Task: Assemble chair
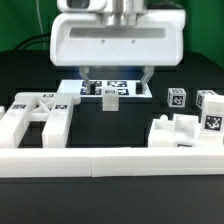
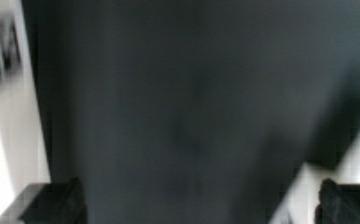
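Border rail (image 1: 110,160) fronts chair pieces (image 1: 40,118) flanking open table (image 1: 110,125); gripper (image 1: 119,77) released in front of marker board (image 1: 72,88).

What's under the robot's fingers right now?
Bare black table lies below the open fingers; the marker board is behind them, tags showing, with a small white piece at its front edge. The white housing above the fingers leaves the board's far part visible.

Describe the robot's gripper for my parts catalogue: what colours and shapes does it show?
The gripper has a broad, rounded white housing with a grey metallic piece above it. Two short dark fingers project beneath. In the wrist view the fingertips are blurred black blocks. No markings are legible.
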You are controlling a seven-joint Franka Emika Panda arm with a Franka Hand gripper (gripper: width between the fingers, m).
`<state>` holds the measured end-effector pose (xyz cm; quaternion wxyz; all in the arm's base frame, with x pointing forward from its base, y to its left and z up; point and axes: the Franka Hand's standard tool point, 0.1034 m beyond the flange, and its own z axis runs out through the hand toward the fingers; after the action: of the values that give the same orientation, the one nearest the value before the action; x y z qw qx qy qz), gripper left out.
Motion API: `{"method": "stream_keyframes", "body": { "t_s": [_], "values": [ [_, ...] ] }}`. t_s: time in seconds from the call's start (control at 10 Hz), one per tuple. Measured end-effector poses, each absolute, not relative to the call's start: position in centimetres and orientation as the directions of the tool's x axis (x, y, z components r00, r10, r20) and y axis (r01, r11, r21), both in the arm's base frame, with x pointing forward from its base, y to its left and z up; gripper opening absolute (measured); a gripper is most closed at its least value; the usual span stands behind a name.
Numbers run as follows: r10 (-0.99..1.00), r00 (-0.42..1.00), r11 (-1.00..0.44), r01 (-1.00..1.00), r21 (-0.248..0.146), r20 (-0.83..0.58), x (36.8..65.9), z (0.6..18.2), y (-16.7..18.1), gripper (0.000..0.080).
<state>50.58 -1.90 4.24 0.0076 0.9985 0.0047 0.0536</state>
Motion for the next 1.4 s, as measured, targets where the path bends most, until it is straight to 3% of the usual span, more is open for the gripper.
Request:
{"method": "stream_keyframes", "body": {
  "t_s": [0.5, 0.7, 1.1, 1.2, 1.4],
  "values": [
    [0.008, 0.998, -1.0, 0.007, 0.008, 0.061, 49.6, 3.7, -1.9, 0.0649],
    [-0.009, 0.993, -0.999, -0.013, -0.032, -0.115, 48.5, 3.3, -1.3, 0.0649],
    [-0.025, 0.923, -0.998, -0.045, -0.043, -0.383, 46.0, 3.1, -1.1, 0.0649],
    [-0.022, 0.892, -0.999, -0.034, -0.02, -0.451, 46.1, 3.4, -1.6, 0.0649],
    [0.016, 0.827, -0.999, -0.006, -0.038, -0.562, 46.6, 4.0, -2.2, 0.0649]
  ]
}}
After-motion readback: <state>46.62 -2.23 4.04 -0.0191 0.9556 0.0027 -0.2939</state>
